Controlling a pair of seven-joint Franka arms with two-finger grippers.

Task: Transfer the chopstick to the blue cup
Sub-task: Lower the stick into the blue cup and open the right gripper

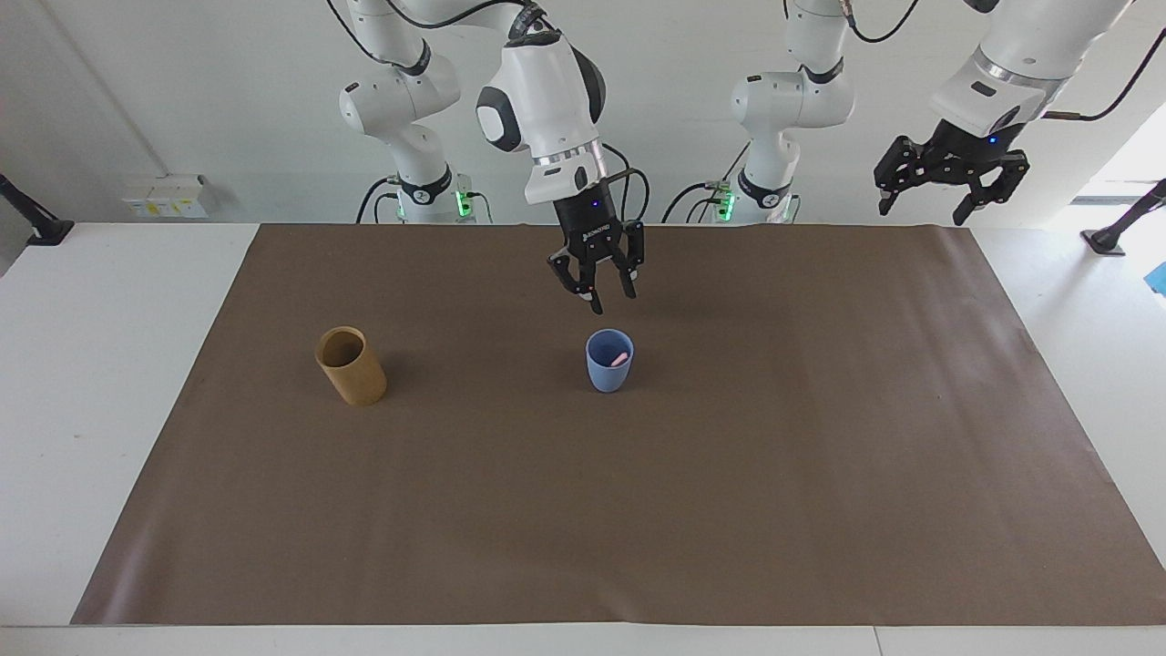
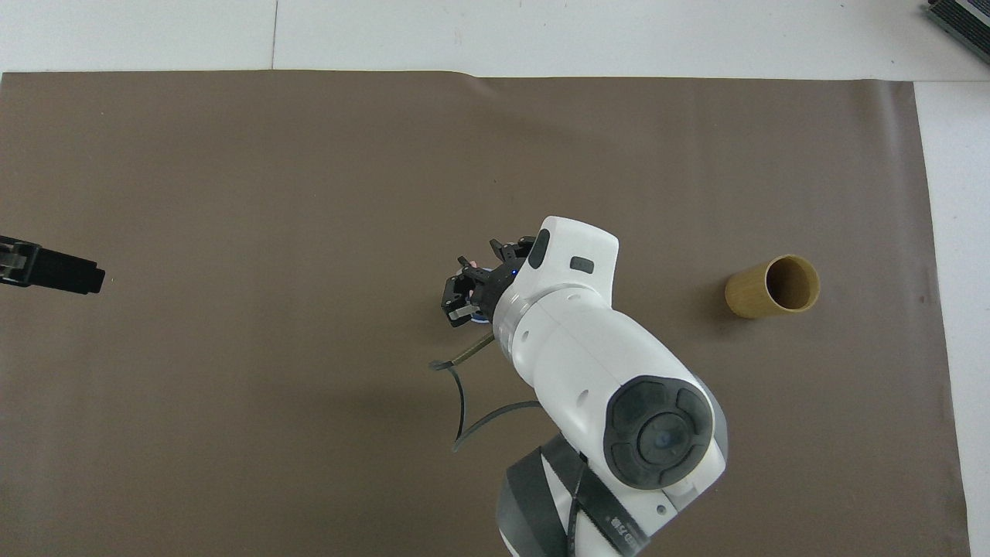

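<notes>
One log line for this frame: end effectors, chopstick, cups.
right end effector: open, over blue cup | chopstick: in blue cup, released | left end effector: open, waiting raised | tan cup: upright, empty

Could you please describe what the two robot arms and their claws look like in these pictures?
Both arms are glossy white with rounded segments, dark grey joint caps and silver rings at the wrists. Black cables run along them, and green lights glow at the bases. The right claw and the left claw are black two-finger units with open linkages, each showing a small blue light on its body.
</notes>
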